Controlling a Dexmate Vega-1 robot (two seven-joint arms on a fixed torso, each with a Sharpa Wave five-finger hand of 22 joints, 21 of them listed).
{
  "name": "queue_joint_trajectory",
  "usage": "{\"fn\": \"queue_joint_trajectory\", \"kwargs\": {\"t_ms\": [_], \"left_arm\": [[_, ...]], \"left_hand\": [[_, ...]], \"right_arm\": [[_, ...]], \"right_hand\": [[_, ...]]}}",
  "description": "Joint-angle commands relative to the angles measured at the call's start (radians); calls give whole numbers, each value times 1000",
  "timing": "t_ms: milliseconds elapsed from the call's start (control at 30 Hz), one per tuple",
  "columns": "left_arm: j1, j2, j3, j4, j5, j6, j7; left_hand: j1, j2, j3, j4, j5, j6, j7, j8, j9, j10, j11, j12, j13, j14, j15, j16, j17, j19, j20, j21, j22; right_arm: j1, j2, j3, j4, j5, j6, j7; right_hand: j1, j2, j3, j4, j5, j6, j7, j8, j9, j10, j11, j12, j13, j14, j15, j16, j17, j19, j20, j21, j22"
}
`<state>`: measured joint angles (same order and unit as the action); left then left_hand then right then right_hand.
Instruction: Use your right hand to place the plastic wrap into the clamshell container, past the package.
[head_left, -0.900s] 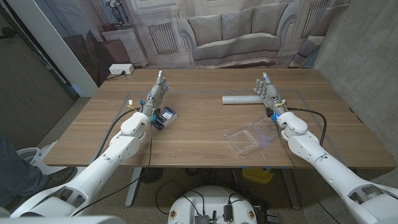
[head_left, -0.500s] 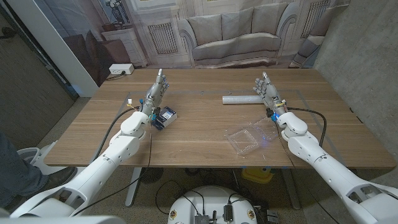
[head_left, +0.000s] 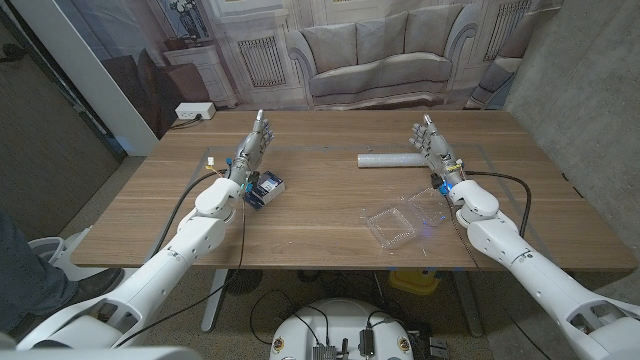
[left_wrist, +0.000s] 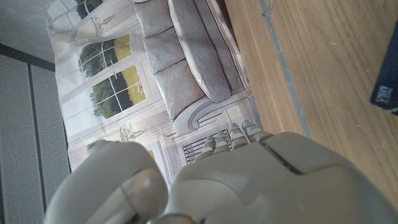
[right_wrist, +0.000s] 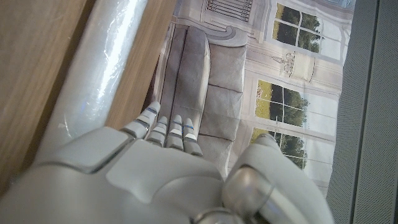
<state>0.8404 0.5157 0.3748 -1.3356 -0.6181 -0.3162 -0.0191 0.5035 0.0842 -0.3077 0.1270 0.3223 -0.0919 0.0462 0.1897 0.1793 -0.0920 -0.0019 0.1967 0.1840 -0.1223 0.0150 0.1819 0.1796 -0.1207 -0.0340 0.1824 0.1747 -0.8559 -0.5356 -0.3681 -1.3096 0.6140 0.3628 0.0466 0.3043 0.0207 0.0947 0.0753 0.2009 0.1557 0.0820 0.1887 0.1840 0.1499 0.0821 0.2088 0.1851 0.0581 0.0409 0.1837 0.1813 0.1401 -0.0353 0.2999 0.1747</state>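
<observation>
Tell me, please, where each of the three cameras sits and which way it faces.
Head view: from the robot's head, looking down at the wooden table and both arms.
Left wrist view: behind the left hand, facing the sofa backdrop.
Right wrist view: behind the right hand, beside the plastic wrap.
The head and right wrist views share the wrap.

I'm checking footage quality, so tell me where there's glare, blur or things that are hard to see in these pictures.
Head view: even light, sharp; the clear clamshell container is faint against the table, shown mostly by glints. Right wrist view: bright sheen along the plastic wrap; the right hand is soft, close up. Left wrist view: the left hand is blurred.
</observation>
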Motion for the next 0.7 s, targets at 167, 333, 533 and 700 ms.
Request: {"fn": "queue_joint_trajectory", "kwargs": {"t_ms": [167, 333, 533, 700], "left_arm": [[6, 12, -1, -26, 9, 10, 12], [5, 12, 2, -29, 11, 14, 13], [7, 13, 3, -33, 13, 14, 15], [8, 14, 4, -38, 17, 17, 18]], "left_hand": [[8, 3, -3, -4, 10, 12, -3, 9, 5, 8, -2, 5, 2, 7, -1, 7, 2, -5, -12, 10, 4], [9, 4, -3, -5, 10, 15, -5, 9, 5, 10, -4, 6, 2, 9, -2, 8, 1, -4, -11, 11, 4], [11, 6, -2, -6, 11, 18, -5, 10, 5, 13, -6, 6, 2, 12, -3, 8, 1, -4, -11, 11, 4], [12, 7, -1, -6, 11, 20, -6, 10, 5, 14, -5, 7, 2, 13, -3, 8, 1, -4, -11, 12, 4]], "right_arm": [[-2, -40, -7, -41, -65, -22, -34], [1, -55, -13, -57, -93, -38, -53], [3, -66, -18, -66, -121, -43, -68], [4, -72, -21, -71, -140, -49, -84]], "right_hand": [[11, 3, 3, -7, 7, 8, 0, 6, 3, 9, -3, 4, 4, 9, -4, 5, 2, 13, -9, -4, 4], [15, 4, 4, -10, 7, 9, -3, 6, 3, 9, -7, 4, 4, 13, -6, 6, 1, 16, -11, -5, 4], [20, 4, 5, -14, 7, 13, -7, 8, 3, 13, -8, 5, 4, 15, -8, 7, 1, 20, -12, -6, 4], [23, 4, 6, -17, 8, 14, -7, 8, 3, 14, -9, 6, 4, 18, -9, 7, 0, 21, -12, -8, 4]]}}
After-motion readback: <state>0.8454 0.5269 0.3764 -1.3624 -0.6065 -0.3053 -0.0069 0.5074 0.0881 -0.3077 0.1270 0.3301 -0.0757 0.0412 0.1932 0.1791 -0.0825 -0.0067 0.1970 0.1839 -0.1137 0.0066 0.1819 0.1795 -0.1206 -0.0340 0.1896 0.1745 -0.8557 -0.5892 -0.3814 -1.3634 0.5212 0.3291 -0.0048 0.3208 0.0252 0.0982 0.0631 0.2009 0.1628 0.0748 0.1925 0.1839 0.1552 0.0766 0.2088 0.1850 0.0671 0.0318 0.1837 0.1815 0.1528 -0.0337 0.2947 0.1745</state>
